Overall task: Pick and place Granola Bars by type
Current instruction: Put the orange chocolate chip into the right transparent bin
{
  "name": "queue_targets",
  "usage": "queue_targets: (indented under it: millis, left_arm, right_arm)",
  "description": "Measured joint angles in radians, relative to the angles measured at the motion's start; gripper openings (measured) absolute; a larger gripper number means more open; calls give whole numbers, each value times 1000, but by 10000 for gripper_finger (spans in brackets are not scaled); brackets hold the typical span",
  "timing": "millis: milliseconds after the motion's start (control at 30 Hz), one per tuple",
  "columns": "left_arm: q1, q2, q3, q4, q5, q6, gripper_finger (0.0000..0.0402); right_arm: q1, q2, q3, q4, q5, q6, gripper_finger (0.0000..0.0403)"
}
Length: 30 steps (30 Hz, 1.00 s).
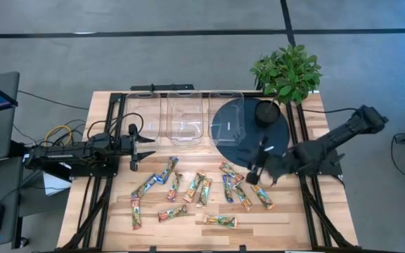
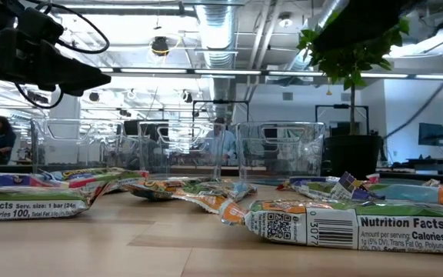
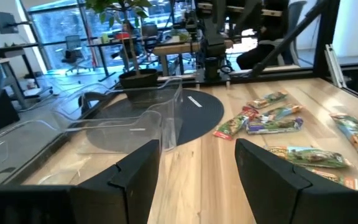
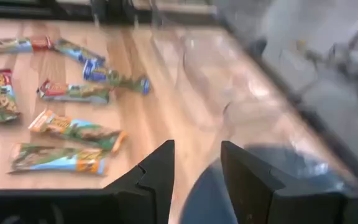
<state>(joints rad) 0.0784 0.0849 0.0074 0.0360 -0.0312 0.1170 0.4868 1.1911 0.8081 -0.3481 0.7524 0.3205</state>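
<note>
Several granola bars [image 1: 195, 190] in shiny blue, orange, green and tan wrappers lie flat and scattered on the near half of the wooden table; they also show in the low view [image 2: 352, 227]. My right gripper [image 1: 254, 174] is open and hovers above the right-hand bars [image 4: 73, 127], near the dark round disc's [image 1: 248, 133] near edge, holding nothing. My left gripper [image 1: 143, 147] is open and waits level at the table's left side, pointing toward the bars [image 3: 266, 118] and the disc [image 3: 185, 115].
Three clear plastic containers [image 1: 185, 116] stand in a row along the far side; the rightmost one rests partly on the disc. A potted plant [image 1: 287, 70] stands at the far right corner, its pot on the disc. Black frame rails run along both table sides.
</note>
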Motion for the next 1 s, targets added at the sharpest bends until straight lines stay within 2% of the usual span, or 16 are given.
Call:
queue_targets:
  millis: [300,500,700,867,1000]
  left_arm:
    - [0,0,0,0,0,54,206]
    - [0,0,0,0,-1,64,206]
    - [0,0,0,0,-1,60,206]
    - [0,0,0,0,-1,57,206]
    - [0,0,0,3,-3,58,206]
  right_arm:
    - [142,297,272,-435,9,507,124]
    - [213,408,345,-732,-22,917,124]
    - [274,455,346,-790,-149,1160,124]
    - [301,499,346,-793,-296,1251,124]
    - [312,544,346,-796,-365,1290,124]
